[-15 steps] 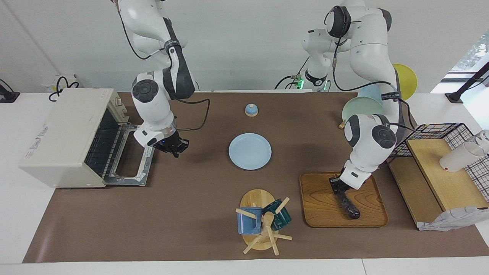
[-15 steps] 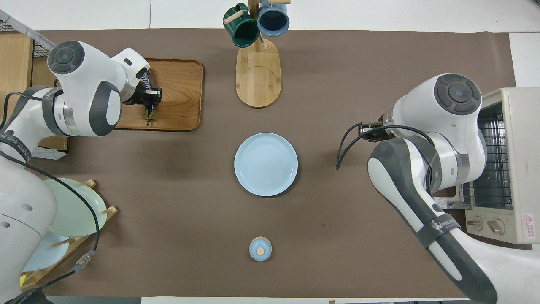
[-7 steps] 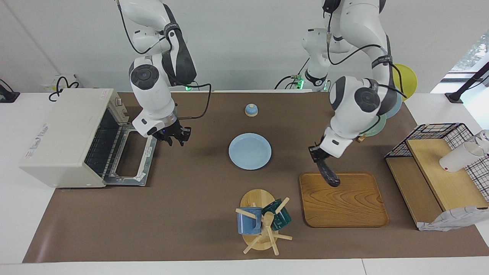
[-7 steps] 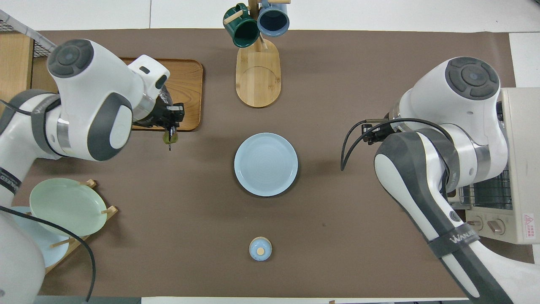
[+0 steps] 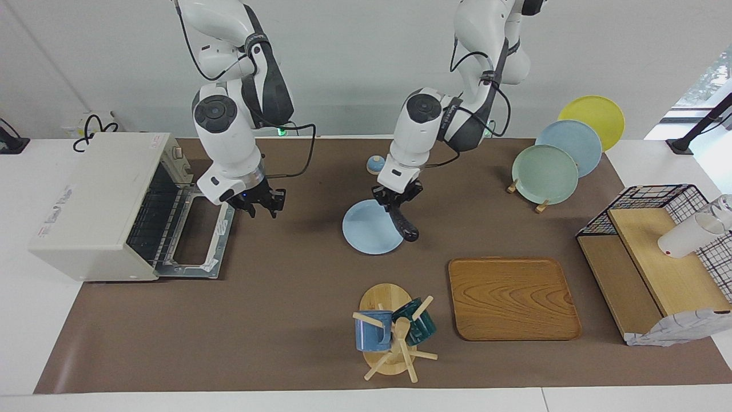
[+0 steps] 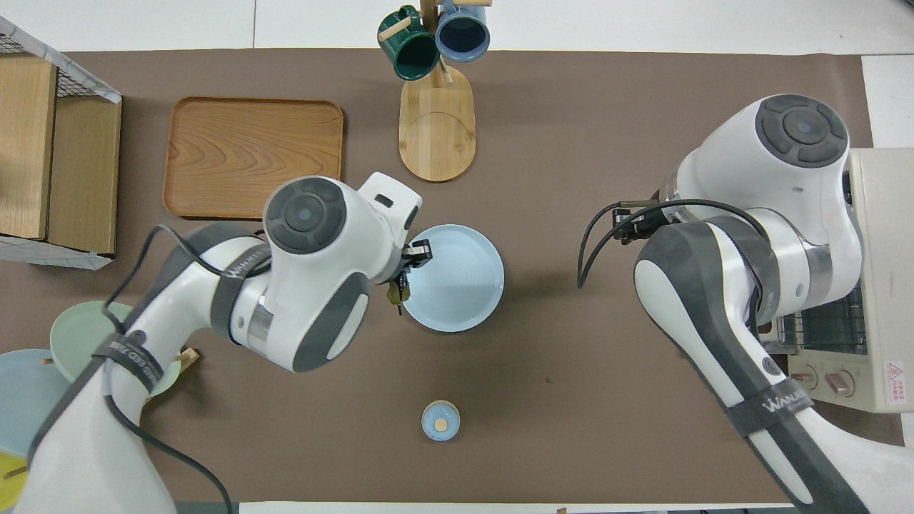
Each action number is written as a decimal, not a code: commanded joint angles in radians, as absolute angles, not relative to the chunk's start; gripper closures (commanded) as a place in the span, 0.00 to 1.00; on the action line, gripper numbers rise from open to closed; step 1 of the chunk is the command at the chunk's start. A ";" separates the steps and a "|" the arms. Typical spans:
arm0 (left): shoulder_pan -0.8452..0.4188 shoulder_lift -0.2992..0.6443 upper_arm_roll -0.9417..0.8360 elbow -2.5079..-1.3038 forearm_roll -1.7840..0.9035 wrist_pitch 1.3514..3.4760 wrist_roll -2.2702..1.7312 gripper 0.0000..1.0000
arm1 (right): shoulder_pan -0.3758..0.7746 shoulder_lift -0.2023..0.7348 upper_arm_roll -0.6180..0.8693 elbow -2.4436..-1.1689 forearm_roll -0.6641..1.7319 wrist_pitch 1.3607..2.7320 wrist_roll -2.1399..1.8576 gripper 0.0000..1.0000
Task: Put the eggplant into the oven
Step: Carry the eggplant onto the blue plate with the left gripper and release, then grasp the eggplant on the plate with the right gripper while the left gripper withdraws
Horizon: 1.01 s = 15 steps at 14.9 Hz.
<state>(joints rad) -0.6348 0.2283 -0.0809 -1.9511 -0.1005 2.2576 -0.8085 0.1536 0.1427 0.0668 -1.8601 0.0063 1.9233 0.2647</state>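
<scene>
While the left pincer [image 5: 394, 201] pinches the eggplant [image 5: 402, 223] by its stem end, the long, glossy, dark fruit hangs over the pale blue plate [image 5: 361, 232] at mid-desk, well apart from the oven [image 5: 91, 203]. That boxy off-white oven has its door [image 5: 197, 239] dropped flat, baring the wire rack. Beside the door hovers the right pincer [image 5: 260, 207], fingers spread, likely waiting to take the eggplant.
</scene>
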 commanded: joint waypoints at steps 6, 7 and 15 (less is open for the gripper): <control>-0.690 0.272 -0.057 -1.957 -0.115 2.329 -0.813 0.00 | 0.146 0.143 0.069 -1.856 0.006 1.917 0.281 0.47; -0.680 0.256 -0.054 -1.956 -0.115 2.312 -0.805 0.00 | 0.146 0.143 0.069 -1.856 0.006 1.919 0.281 0.47; -0.364 0.192 -0.055 -1.841 -0.117 2.045 -0.533 0.00 | 0.205 0.150 0.092 -1.839 0.020 1.951 0.291 0.46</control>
